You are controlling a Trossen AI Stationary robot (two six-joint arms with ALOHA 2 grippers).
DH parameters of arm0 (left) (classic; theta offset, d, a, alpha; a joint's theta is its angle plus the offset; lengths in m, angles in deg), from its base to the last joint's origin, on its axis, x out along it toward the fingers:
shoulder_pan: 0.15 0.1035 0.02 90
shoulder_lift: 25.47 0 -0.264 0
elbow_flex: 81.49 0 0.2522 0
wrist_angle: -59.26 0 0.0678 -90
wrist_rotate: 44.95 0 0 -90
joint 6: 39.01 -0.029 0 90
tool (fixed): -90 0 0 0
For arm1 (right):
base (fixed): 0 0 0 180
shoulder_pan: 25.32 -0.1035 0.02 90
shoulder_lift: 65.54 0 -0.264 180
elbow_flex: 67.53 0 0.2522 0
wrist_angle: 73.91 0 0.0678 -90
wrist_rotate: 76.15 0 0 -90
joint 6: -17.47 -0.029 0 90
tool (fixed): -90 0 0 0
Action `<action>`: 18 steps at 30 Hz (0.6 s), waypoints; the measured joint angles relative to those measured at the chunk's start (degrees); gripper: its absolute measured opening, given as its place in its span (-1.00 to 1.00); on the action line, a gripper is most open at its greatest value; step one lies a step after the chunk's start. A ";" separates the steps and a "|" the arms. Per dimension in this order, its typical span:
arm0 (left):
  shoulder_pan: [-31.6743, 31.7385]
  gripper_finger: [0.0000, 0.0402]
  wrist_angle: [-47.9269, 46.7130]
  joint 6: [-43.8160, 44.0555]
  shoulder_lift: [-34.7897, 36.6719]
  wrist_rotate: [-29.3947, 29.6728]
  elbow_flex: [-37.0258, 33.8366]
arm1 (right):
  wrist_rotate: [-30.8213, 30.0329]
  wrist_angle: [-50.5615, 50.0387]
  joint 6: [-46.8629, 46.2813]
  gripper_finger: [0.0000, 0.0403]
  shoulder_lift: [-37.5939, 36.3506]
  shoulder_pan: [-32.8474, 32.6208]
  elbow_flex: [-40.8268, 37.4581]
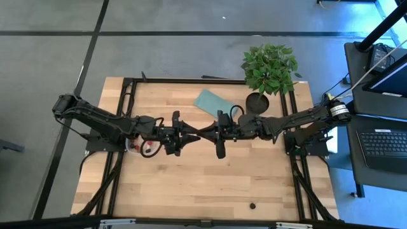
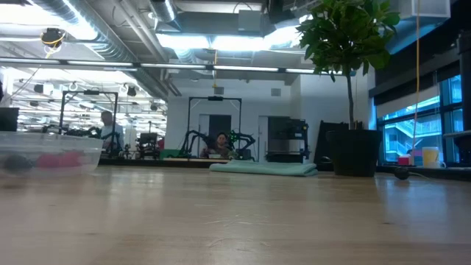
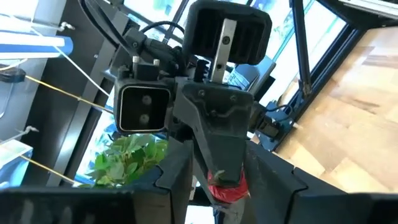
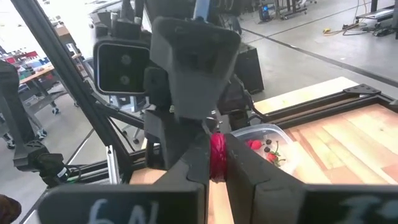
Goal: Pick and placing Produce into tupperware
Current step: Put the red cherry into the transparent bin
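My work surface is a light wooden table (image 1: 191, 184) of butcher-block planks, with a black metal frame running along its edges. On its left side, under my left arm, sits the clear tupperware (image 1: 141, 147), resting flat on the wood with red and dark produce (image 4: 266, 150) inside it. Toward the far edge, near the middle, a flat teal pad (image 1: 212, 102) lies at an angle. Just to its right, at the far right corner, stands a dark pot (image 1: 257, 102) holding a leafy green plant (image 1: 269, 66). Near the front edge, right of centre, a small dark round object (image 1: 252, 206) lies alone on the planks.
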State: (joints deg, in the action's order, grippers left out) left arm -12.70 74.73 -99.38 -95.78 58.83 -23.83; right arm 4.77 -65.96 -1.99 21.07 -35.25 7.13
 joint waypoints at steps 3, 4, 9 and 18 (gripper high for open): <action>0.71 -0.40 -0.26 0.02 0.00 -0.05 0.00 | -0.22 0.43 0.00 -0.85 0.02 0.00 0.00; 0.93 -0.41 -0.28 0.04 0.00 -0.03 0.00 | -0.26 0.47 0.00 -0.85 0.02 0.02 0.00; 1.27 -0.46 -0.35 2.36 0.00 -0.16 0.00 | -0.28 0.68 0.00 -0.85 0.02 0.04 0.00; 1.31 -0.35 -0.35 1.32 0.00 0.16 0.00 | -0.17 0.68 0.02 -0.86 0.02 0.04 0.00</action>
State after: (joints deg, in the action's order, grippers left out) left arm -11.39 74.38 -98.07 -95.78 58.99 -23.83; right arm 4.60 -65.28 -1.97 21.09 -35.21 7.13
